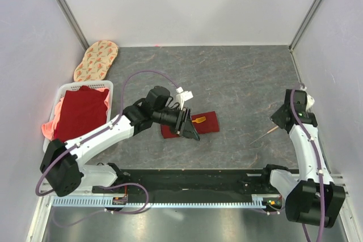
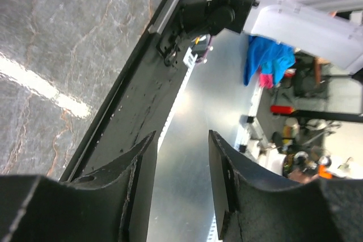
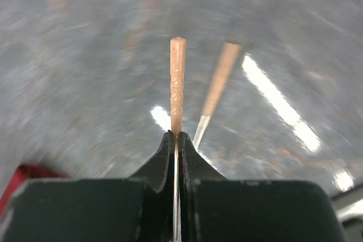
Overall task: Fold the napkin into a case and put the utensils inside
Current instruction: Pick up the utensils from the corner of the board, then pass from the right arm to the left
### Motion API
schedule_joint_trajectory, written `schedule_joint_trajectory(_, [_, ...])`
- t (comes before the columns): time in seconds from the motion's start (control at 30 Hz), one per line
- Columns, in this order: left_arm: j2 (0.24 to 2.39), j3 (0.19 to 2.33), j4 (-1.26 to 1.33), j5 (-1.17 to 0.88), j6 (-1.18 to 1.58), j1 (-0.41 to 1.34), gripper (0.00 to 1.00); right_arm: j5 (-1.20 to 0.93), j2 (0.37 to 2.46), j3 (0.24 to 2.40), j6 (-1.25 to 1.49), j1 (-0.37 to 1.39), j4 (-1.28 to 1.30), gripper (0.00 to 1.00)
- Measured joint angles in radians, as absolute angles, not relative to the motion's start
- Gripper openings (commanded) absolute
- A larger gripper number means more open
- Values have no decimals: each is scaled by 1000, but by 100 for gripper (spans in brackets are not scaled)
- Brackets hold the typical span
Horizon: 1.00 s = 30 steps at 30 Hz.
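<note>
While my left gripper [image 2: 181, 143] hangs tilted by the case [image 1: 209, 123], jaws apart and empty, my right gripper [image 3: 177, 140], angled down, pinches a utensil [image 3: 177, 83].

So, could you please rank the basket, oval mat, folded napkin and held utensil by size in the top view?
1. white basket
2-3. oval mat and folded napkin: about alike; left arm hides part of it
4. utensil in the right jaws, clearly smallest
</note>
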<state>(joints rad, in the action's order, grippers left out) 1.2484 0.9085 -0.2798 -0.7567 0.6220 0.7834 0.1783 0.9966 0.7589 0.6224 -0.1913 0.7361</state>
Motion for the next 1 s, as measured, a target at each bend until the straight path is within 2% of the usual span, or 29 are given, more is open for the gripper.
schedule_joint_trajectory(0.1, [1298, 927, -257, -834, 652, 720, 49, 129, 1032, 833, 530, -86, 706, 0])
schedule_joint_trajectory(0.23, [1360, 935, -199, -943, 712, 615, 50, 64, 1184, 1000, 381, 157, 646, 0])
schedule_joint_trajectory(0.3, [1378, 936, -176, -977, 732, 566, 62, 7, 1253, 1058, 301, 285, 595, 0])
schedule_joint_trajectory(0.43, [1380, 940, -170, -986, 738, 496, 63, -166, 1340, 1116, 159, 482, 556, 0])
schedule_joint_trajectory(0.57, [1380, 941, -173, -990, 739, 443, 58, -319, 1419, 1161, 46, 596, 558, 0])
schedule_joint_trajectory(0.73, [1377, 941, -178, -985, 749, 414, 58, -439, 1443, 1164, -38, 702, 574, 0])
schedule_joint_trajectory(1.0, [1374, 941, -241, -943, 750, 414, 61, -470, 1408, 1153, -59, 735, 587, 0])
